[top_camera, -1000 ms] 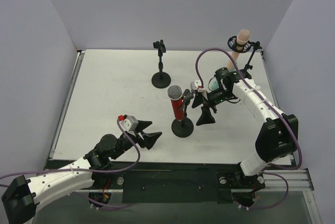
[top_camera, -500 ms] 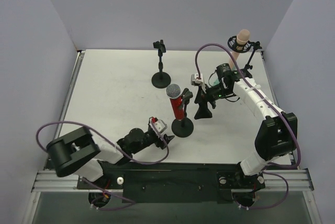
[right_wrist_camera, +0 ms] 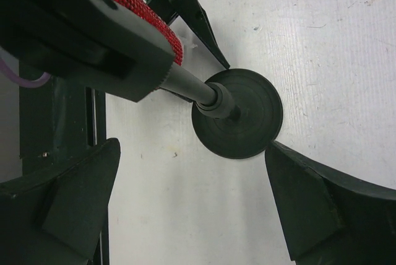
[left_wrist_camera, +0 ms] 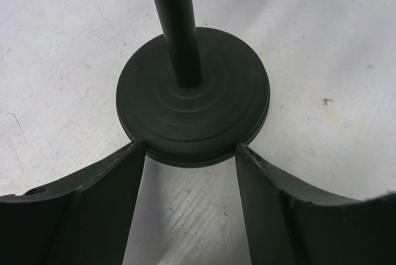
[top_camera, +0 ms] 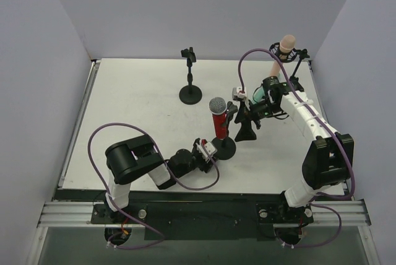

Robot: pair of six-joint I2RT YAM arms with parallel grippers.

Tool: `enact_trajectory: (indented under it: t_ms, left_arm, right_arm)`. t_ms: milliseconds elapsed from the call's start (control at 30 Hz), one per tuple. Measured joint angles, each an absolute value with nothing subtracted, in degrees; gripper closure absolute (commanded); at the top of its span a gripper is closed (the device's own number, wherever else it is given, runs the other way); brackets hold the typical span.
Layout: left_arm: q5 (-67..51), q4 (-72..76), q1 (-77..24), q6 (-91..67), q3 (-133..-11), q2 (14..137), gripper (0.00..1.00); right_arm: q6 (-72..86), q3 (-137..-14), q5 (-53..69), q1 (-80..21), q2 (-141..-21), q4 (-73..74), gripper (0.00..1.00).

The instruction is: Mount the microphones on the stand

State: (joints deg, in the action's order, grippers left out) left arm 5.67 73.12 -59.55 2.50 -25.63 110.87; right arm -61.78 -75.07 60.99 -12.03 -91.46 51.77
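Note:
The glittery red microphone (top_camera: pixel 218 120) with its silver mesh head stands clipped in a black stand whose round base (top_camera: pixel 225 148) rests on the table. My left gripper (top_camera: pixel 211 152) lies low at that base; in the left wrist view its open fingertips (left_wrist_camera: pixel 137 148) meet the near rim of the base (left_wrist_camera: pixel 193 101) on either side, below the pole (left_wrist_camera: pixel 176 23). My right gripper (top_camera: pixel 245 126) hovers open just right of the stand, empty, looking down on the base (right_wrist_camera: pixel 238 113) and red microphone (right_wrist_camera: pixel 127 2). The peach-pink microphone (top_camera: pixel 285 47) sits in a back-right stand. A mint green microphone (top_camera: pixel 258 95) peeks from behind the right arm.
An empty black stand (top_camera: pixel 190 78) with a clip on top stands at the back centre. Purple cables loop from both arms. Walls close the table on the left, back and right.
My left arm has swung right along the front to the red microphone's stand base, its jaws narrowing. The stand with the red microphone has shifted slightly right. The right gripper drew back a little.

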Motion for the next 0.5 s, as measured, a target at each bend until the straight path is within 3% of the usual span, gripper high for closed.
enact_trajectory:
  t_ms: [233,500]
  left_arm:
    - [5.67,73.10,-59.59,2.00,-25.78,110.06,0.29]
    - [6.52,73.93,-59.59,0.36,-20.25,100.05,0.24]
  right_arm:
    - [-63.55,-75.09,61.32,-12.03,-91.46,53.49,0.04]
    - [-67.75,-75.16,60.51,-12.01,-91.39,56.18,0.05]
